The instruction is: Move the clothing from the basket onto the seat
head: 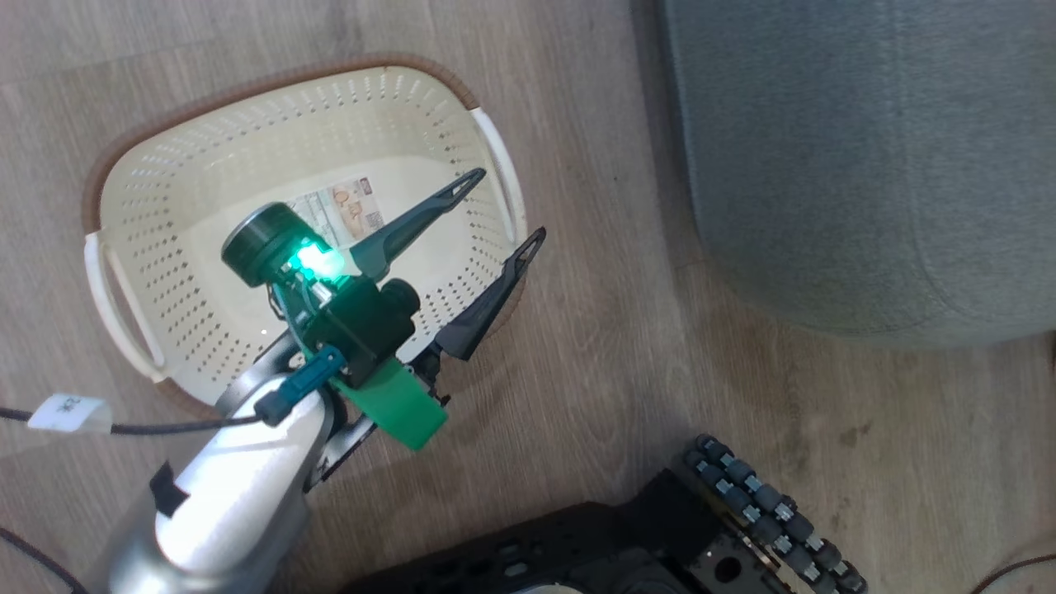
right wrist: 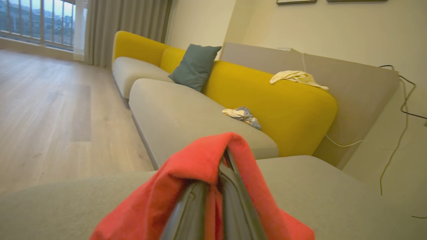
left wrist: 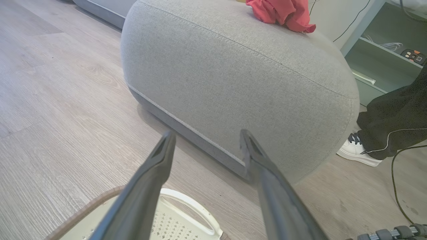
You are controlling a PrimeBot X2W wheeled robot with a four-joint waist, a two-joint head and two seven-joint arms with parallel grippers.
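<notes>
The cream perforated basket [head: 206, 190] stands on the floor with nothing in it but its bottom label [head: 346, 210]. My left gripper [head: 505, 208] hangs open over the basket's right handle, its fingers [left wrist: 156, 173] spread wide and pointing toward the grey seat [left wrist: 233, 73]. A bunch of red clothing [left wrist: 280, 13] rests at the seat's top. In the right wrist view my right gripper [right wrist: 224, 158] is shut on red clothing [right wrist: 196, 160], which drapes over both fingers just above the seat [right wrist: 333, 186].
A person's white shoe [left wrist: 358, 151] and black trouser leg [left wrist: 393, 123] stand beside the seat's far corner. My dark wheeled base [head: 660, 536] sits at the bottom of the head view. Further along the sofa are yellow backrests [right wrist: 267, 100], a teal pillow [right wrist: 195, 66] and loose cloths [right wrist: 243, 115].
</notes>
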